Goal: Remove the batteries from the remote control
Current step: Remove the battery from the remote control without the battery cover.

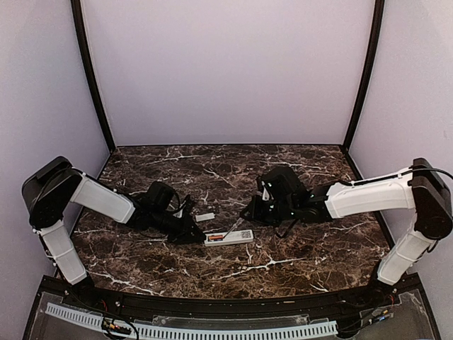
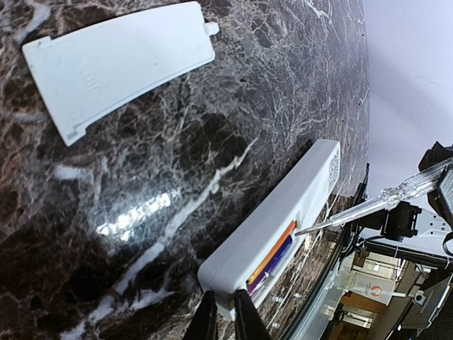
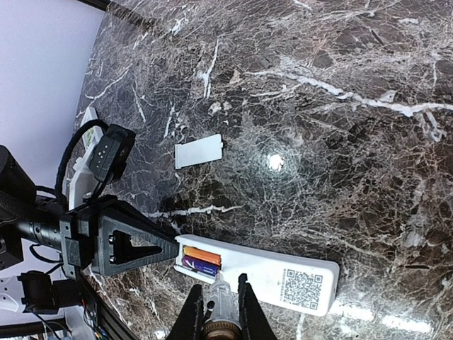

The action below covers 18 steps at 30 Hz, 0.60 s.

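The white remote control lies back up on the marble table, its compartment open. Two batteries, one orange and one dark purple, lie side by side inside; the left wrist view shows the batteries edge-on. My left gripper pinches the remote's compartment end with narrow jaws. My right gripper is shut on a clear-handled screwdriver. The tip rests at the compartment's inner edge beside the purple cell. From above, the left gripper and right gripper face each other across the remote.
The white cover plate lies loose on the table just behind the remote, seen large as the cover plate in the left wrist view. Lilac walls with black posts enclose the table. A black rail runs along the near edge.
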Motion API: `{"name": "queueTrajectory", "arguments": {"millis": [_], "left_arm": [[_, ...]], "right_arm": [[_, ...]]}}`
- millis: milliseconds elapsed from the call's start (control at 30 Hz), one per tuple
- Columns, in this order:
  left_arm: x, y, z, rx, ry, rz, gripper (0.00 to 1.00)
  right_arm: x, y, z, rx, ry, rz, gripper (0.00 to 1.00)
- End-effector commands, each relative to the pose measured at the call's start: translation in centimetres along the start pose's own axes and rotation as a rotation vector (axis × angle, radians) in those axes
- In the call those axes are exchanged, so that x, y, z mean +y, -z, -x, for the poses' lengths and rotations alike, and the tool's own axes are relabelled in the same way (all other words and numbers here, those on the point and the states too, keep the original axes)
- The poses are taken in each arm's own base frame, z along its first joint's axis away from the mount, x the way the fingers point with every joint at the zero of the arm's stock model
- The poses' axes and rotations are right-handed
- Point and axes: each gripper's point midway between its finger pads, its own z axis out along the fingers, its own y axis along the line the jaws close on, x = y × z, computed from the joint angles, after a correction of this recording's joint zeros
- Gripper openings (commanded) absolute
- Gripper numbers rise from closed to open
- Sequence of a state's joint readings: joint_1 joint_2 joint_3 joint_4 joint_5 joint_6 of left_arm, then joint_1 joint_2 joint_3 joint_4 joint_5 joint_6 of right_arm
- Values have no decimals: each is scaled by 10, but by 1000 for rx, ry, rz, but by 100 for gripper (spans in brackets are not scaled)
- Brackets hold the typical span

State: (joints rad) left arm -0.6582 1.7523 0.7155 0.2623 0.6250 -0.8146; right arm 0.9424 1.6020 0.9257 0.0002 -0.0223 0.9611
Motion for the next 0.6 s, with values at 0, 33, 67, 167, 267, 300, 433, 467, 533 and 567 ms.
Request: {"name": "queueTrajectory", "arguments": {"millis": [0,33,67,167,267,300,433,467,533,567], "left_arm": [[-1,-1,3,4,-14,-6,10],[-1,-2,4,5,-13,-5,8],[-1,-2,3,7,-13,-6,8],[-1,-2,3,8,-12,-6,7],[-1,-2,3,9,-11,-4,6],[-1,-2,4,8,-11,-4,6],[-1,-3,3,12,-10,-6,5],[-1,-3,3,12,-10,-5,5],[-1,-3,3,13,-10,-7,5],[-1,-3,3,13,-10,-6,5]], "right_arm": [[8,-3,2,-14,3,4,0],[5,-4,3,-20,3,-6,0],[5,-4,5,-30,3,-12,0],[7,-3,8,-44,6,-12,0],[6,-1,10,-54,16,-28,0],[5,0,11,-57,19,-34,0],[8,2,12,-65,38,-53,0],[8,2,12,-64,43,-59,0],[9,1,10,-59,51,-74,0],[9,0,9,-56,55,-78,0]]}}
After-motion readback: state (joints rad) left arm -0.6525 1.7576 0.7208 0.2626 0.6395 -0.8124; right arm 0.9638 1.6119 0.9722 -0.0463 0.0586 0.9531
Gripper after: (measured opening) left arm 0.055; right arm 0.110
